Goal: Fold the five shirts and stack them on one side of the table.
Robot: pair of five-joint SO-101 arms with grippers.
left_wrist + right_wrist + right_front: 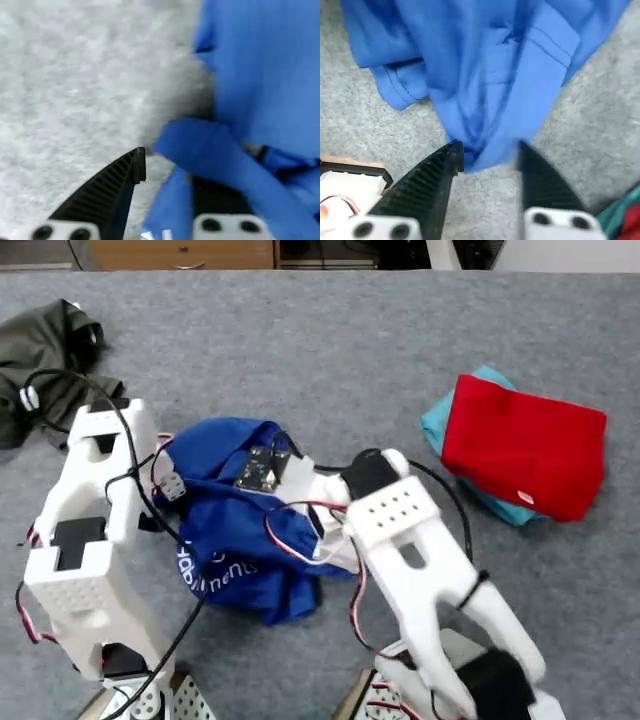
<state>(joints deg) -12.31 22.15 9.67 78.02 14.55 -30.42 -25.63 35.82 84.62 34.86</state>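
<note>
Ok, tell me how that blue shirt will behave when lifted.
The blue shirt will probably flop and sag: it lies crumpled in soft folds. On the fuzzy grey table it would likely drag and bunch rather than slide. One pinch may lift only a loose layer.

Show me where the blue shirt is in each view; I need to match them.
High view: blue shirt crumpled between the two arms, left of centre.
Left wrist view: blue shirt draped across the left gripper.
Right wrist view: blue shirt hanging into the open right gripper.
Shared landmark: grey table cover under it.
</note>
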